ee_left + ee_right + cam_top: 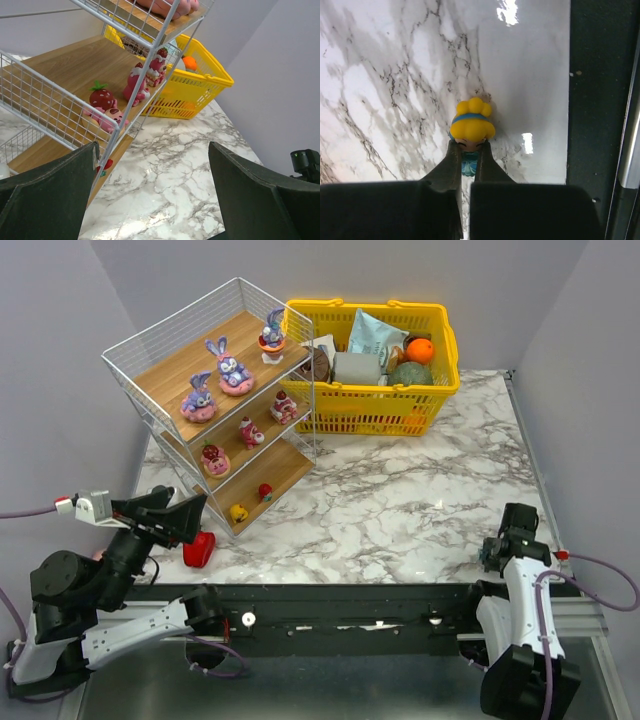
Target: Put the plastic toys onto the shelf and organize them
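The white wire shelf (pixel 150 365) with wooden boards stands at the back left. Purple bunnies (pixel 233 367) sit on its top board, pink-red figures (pixel 250 430) on the middle one, and small red and yellow pieces (pixel 239 512) on the bottom one. My left gripper (pixel 190 517) is open and empty by the shelf's front corner; its wrist view shows the strawberry figure (pixel 102 97) behind the mesh. My right gripper (pixel 468 150) is shut on a small yellow-haired figurine (pixel 472 126) in a blue dress, low over the table's near right edge (pixel 505 540).
A yellow basket (pixel 440 385) full of groceries stands at the back centre, right of the shelf. A red bell pepper (pixel 199 549) lies on the marble just under my left gripper. The dark table rail (pixel 600 100) runs close to my right gripper.
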Action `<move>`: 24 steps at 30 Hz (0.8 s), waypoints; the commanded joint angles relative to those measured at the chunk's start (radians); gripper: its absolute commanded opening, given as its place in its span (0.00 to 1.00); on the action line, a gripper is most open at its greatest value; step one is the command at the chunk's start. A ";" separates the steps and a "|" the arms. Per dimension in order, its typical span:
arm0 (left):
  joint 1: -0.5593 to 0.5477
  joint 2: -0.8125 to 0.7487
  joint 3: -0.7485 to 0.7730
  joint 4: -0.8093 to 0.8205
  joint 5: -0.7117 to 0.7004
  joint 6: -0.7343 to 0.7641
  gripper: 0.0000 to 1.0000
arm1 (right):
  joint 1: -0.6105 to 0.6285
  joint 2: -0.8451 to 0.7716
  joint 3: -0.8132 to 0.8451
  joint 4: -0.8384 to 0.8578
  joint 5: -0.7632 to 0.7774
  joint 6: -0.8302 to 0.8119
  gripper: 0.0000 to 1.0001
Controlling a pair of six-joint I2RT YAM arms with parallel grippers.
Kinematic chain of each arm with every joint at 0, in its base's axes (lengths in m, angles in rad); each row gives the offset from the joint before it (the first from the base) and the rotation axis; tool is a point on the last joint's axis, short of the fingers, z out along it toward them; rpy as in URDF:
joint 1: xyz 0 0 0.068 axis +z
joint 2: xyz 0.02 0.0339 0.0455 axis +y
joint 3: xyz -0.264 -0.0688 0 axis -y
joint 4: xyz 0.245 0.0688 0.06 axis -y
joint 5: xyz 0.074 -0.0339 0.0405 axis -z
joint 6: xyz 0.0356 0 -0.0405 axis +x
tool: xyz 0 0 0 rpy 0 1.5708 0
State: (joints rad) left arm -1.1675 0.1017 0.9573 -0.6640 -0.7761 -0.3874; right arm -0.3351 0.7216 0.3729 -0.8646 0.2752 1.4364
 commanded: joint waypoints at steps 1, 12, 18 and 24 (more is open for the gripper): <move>-0.009 -0.025 0.026 -0.009 0.064 0.010 0.99 | -0.007 -0.017 0.000 0.084 -0.042 -0.184 0.00; -0.008 0.055 -0.031 0.047 0.371 -0.050 0.99 | 0.128 -0.160 0.098 0.392 -0.547 -0.608 0.01; -0.009 0.121 -0.120 0.159 0.520 -0.108 0.99 | 0.537 -0.130 0.158 0.504 -0.436 -0.639 0.01; -0.008 0.193 -0.178 0.251 0.638 -0.160 0.99 | 0.931 -0.025 0.219 0.671 -0.245 -0.691 0.01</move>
State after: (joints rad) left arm -1.1698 0.2573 0.8017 -0.5148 -0.2653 -0.4961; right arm 0.4339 0.6415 0.5350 -0.3573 -0.0902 0.8116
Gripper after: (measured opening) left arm 0.988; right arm 0.049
